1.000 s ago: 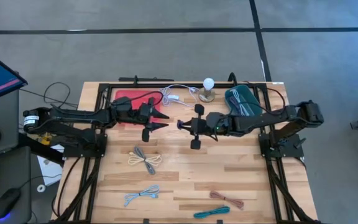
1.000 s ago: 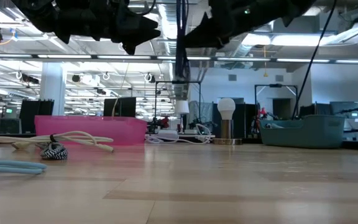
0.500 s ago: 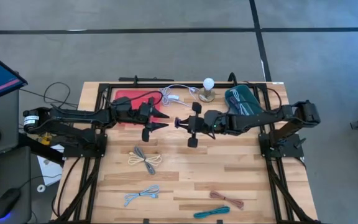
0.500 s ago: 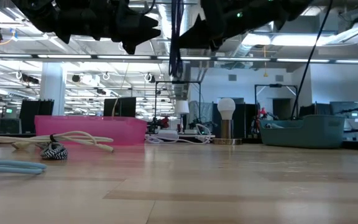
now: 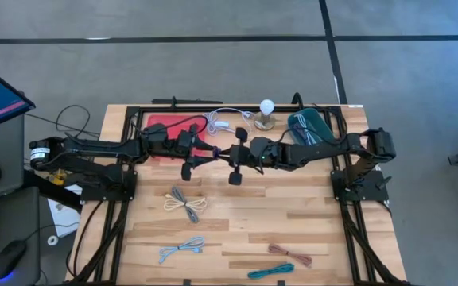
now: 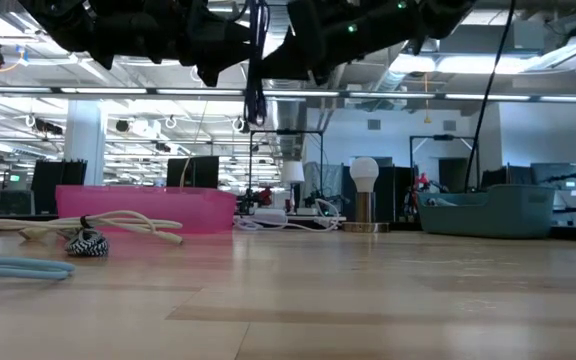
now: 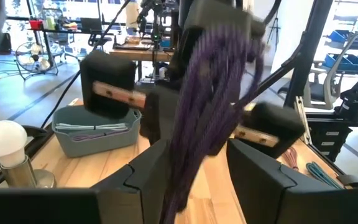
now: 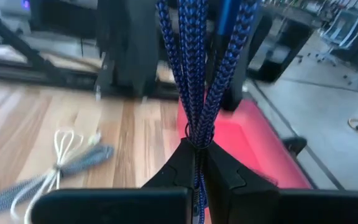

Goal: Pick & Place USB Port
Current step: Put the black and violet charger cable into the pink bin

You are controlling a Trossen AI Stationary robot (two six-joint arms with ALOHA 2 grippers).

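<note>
- Jaws: right gripper (image 8: 197, 163) clenched on the cable (image 8: 199, 68), pinching a folded bundle; left gripper (image 7: 194, 165) spread wide, one finger on each side of the hanging strands.
- Cable location: in the air above the desk (image 5: 293, 214), between both arms, near the red bin (image 5: 165, 125).
- Handling, judged: light, limp, braided; loops sag and swing freely.
- Recommended hold: across the gathered middle of the bundle, not on loose ends.
</note>
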